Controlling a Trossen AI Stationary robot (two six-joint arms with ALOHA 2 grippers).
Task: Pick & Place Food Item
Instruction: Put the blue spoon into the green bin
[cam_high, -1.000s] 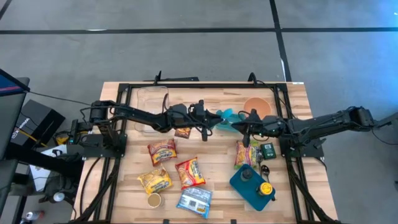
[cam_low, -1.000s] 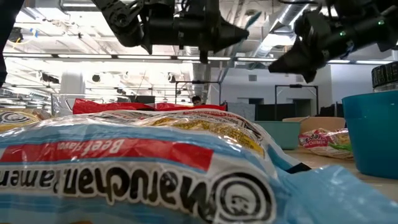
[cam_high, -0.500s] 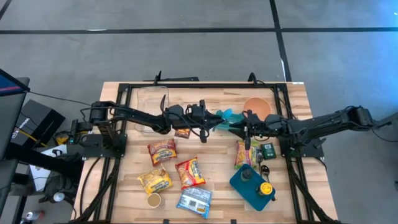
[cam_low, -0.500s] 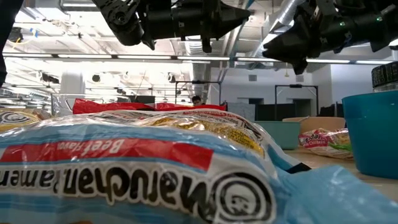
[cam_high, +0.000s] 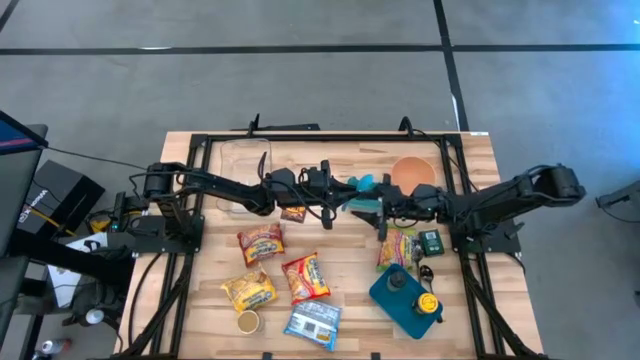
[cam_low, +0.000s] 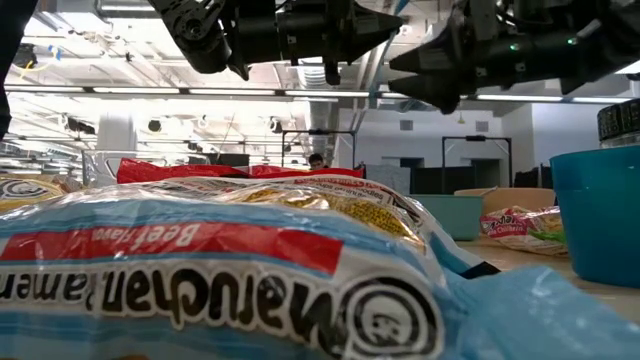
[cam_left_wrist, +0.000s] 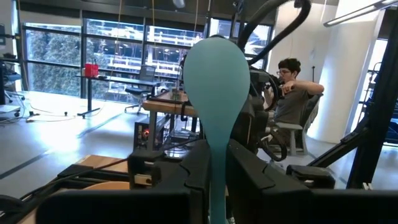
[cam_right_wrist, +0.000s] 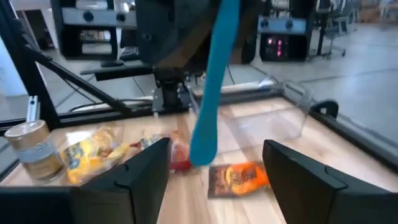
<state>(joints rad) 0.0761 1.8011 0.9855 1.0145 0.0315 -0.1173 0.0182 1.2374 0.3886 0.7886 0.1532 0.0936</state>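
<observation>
Teal spoon (cam_left_wrist: 215, 87), smooth plastic with a rounded oval bowl and a slim flat handle, stands clamped by its handle between the left gripper's (cam_high: 340, 193) two dark fingers (cam_left_wrist: 194, 171), bowl sticking out past their tips. The right gripper (cam_high: 379, 205) faces it from the other side, its fingers (cam_right_wrist: 146, 165) spread wide on either side of the handle's end (cam_right_wrist: 213, 87) without touching it. Snack packets (cam_right_wrist: 102, 152) lie on the wooden table (cam_high: 480, 150) beneath.

Large windows (cam_left_wrist: 93, 59), grey floor (cam_high: 300, 90)
</observation>
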